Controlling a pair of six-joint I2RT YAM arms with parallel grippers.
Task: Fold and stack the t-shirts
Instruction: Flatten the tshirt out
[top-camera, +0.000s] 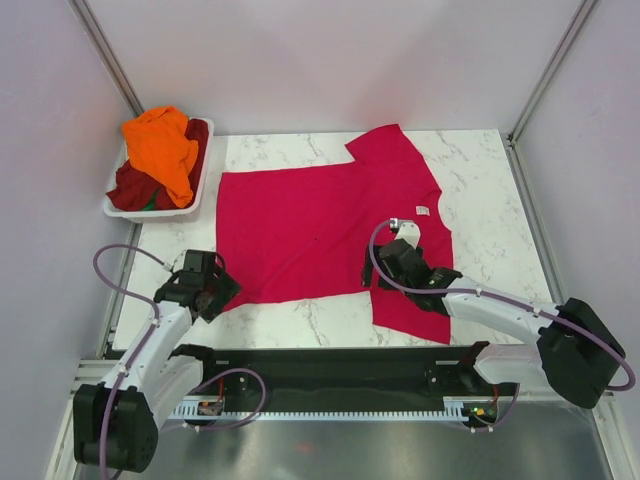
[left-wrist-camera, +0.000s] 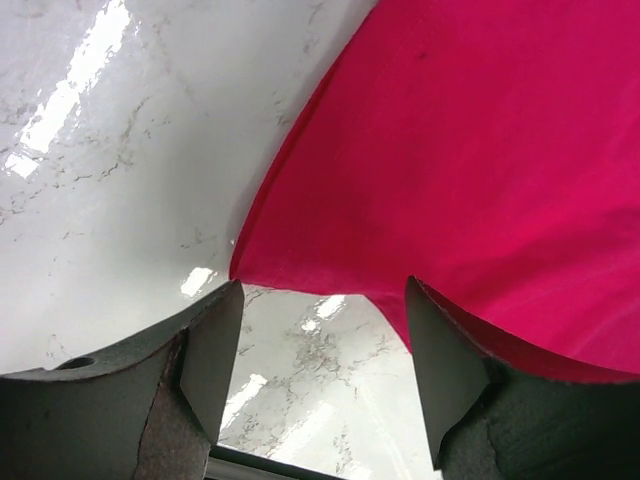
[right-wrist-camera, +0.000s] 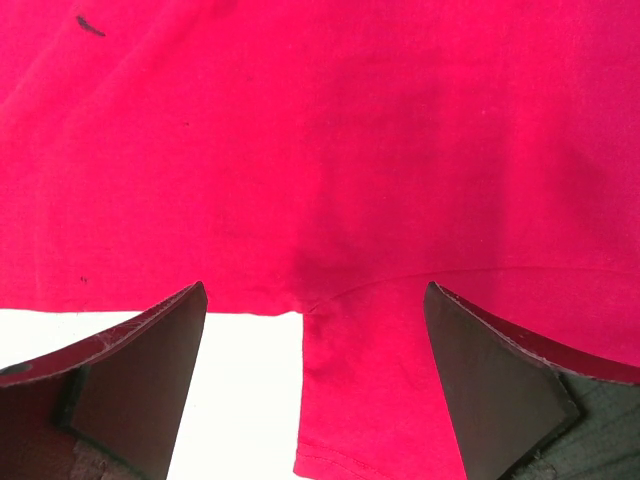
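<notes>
Straddling the near hem corner of the crimson-pink t-shirt (top-camera: 300, 230), our left gripper (left-wrist-camera: 322, 300) stands with jaws apart and nothing pinched, while our right gripper (right-wrist-camera: 315, 295) hangs wide open over the seam where the near sleeve meets the body. The shirt lies spread on the marble table (top-camera: 470, 180), the orange t-shirt (top-camera: 165, 145) and maroon t-shirt (top-camera: 130, 185) heaped in the white basket (top-camera: 205, 175) far left. We judge a shallow bite could let the corner slip, dragging the cloth into wrinkles.

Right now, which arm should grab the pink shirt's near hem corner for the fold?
Left. The left gripper is open with a hem corner of the crimson shirt at its fingertips; the right gripper, also open, hovers over the near sleeve's armpit.
</notes>
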